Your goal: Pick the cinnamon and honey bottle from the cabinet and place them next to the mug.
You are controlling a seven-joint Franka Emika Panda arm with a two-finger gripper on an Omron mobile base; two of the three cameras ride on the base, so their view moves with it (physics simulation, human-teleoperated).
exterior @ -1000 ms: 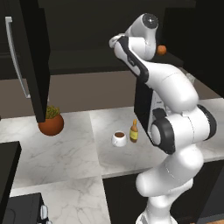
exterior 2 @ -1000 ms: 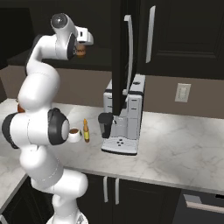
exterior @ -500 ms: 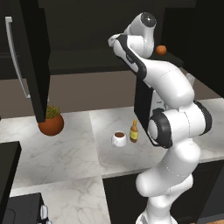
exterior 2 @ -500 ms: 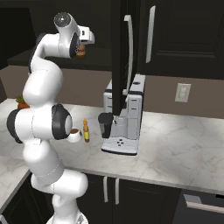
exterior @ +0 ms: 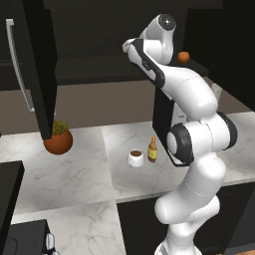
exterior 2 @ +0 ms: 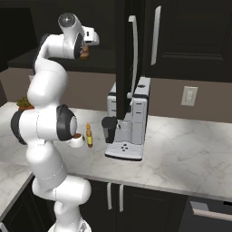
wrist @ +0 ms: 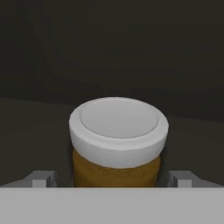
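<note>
From the left base view I read, left to right: the black wall cabinet door with its long silver bar handle (exterior: 19,64), standing open; below it a round orange plant pot with green leaves (exterior: 58,141) on the pale marble counter (exterior: 74,174). Further right stands the small white rounded mug with a dark brown inside (exterior: 135,158), and just beside it, on its right, the slim amber-yellow honey bottle with a pointed orange cap (exterior: 153,150), upright on the counter. Right of these rises my white arm, and near its top a small orange fruit (exterior: 183,57) sits on the dark shelf.

From the right base view I see the two-finger gripper (exterior 2: 84,53) raised at shelf level, with the grey coffee machine (exterior 2: 129,120) to the right on the counter.

In the hand view, the short brown cinnamon jar with a pale round lid (wrist: 118,142) stands upright on the dark cabinet shelf, centred between the two finger tips (wrist: 40,178). The jaws are spread wide, one on each side of the jar; I see a gap on both sides, so nothing is grasped.
</note>
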